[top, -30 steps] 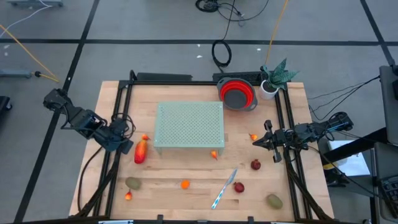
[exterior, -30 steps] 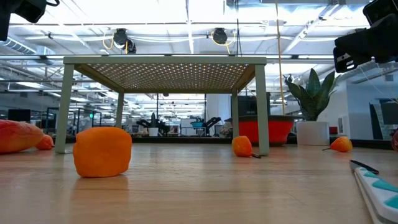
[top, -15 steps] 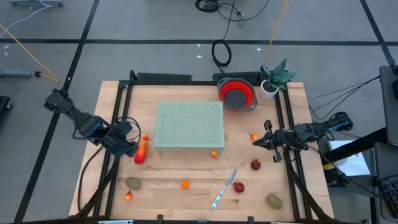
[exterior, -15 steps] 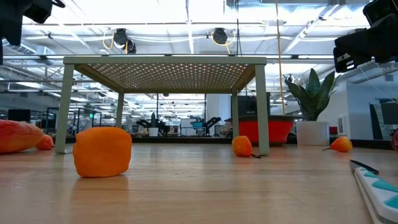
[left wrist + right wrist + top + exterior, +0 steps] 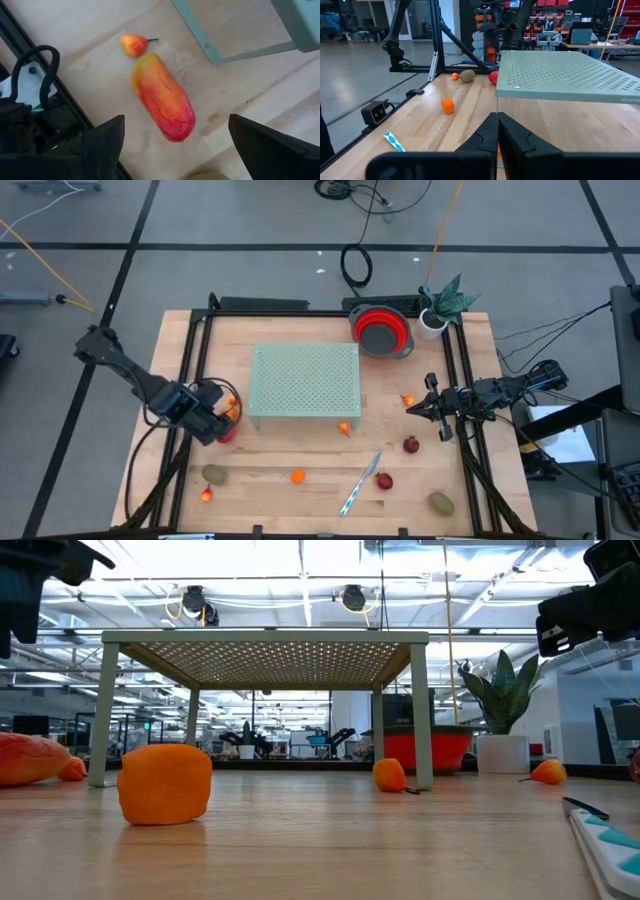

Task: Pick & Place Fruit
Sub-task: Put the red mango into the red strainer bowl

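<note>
Over on the left side of the wooden tabletop [image 5: 300, 455], the left gripper [image 5: 213, 423] hangs above the long red-and-yellow oval toy fruit [image 5: 162, 97], its fingers [image 5: 102, 142] spread wide to either side of it and not touching it. A small orange-red pear-shaped fruit with a stem [image 5: 133, 44] lies just beside that long fruit's yellow end. Nearer the front edge sit an olive-brown oval fruit [image 5: 213, 474] and a small orange cube-like fruit [image 5: 297, 476]. In the middle stands the pale green perforated metal stand [image 5: 304, 381], with a little orange fruit [image 5: 344, 429] by its front leg. Right of that, the slim silver-and-blue knife [image 5: 360, 483] lies tilted, two dark red round fruits [image 5: 411, 444] near it. At the back sits the red collapsible bowl [image 5: 382, 330]. On the right, the right gripper [image 5: 411, 408] waits, fingers [image 5: 481, 137] pressed together, empty.
</note>
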Action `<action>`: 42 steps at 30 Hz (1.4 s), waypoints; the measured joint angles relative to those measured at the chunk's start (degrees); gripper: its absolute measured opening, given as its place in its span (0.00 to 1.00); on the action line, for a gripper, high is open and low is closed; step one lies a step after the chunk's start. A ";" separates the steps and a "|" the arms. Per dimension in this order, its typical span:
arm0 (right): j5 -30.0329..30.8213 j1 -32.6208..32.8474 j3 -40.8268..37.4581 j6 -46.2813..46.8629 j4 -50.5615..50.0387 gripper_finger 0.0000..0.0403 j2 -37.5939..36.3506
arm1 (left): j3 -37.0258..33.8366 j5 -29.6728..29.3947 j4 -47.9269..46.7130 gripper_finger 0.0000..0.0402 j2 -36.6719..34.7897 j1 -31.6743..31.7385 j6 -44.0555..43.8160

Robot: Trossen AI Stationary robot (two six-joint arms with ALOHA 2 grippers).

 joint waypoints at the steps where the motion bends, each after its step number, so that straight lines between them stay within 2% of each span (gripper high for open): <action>1: 0.00 0.00 0.00 0.00 0.00 0.01 0.00 | 0.00 0.00 0.11 0.88 0.72 0.00 -0.02; 13: 0.00 0.00 0.00 -0.01 0.00 0.01 -0.02 | -0.04 -0.57 -0.29 0.88 10.59 -1.34 -0.95; 18: 0.00 0.01 0.00 0.00 0.00 0.01 -0.02 | -0.04 -0.91 -0.38 0.88 12.08 -3.90 -3.30; 23: 0.00 0.02 0.00 0.00 0.00 0.01 -0.02 | -1.12 -0.86 0.30 0.88 11.47 -6.77 -8.01; 31: 0.00 0.01 0.00 -0.01 0.00 0.01 -0.02 | -8.75 -0.77 9.80 0.88 8.02 -8.79 -11.24; 38: 0.00 0.00 0.00 0.00 0.00 0.01 -0.02 | -13.19 -0.91 10.22 0.88 4.69 -8.80 -11.63; 42: 0.00 0.01 0.00 0.00 0.00 0.01 -0.02 | -13.10 -1.33 10.37 0.88 4.44 -8.63 -11.59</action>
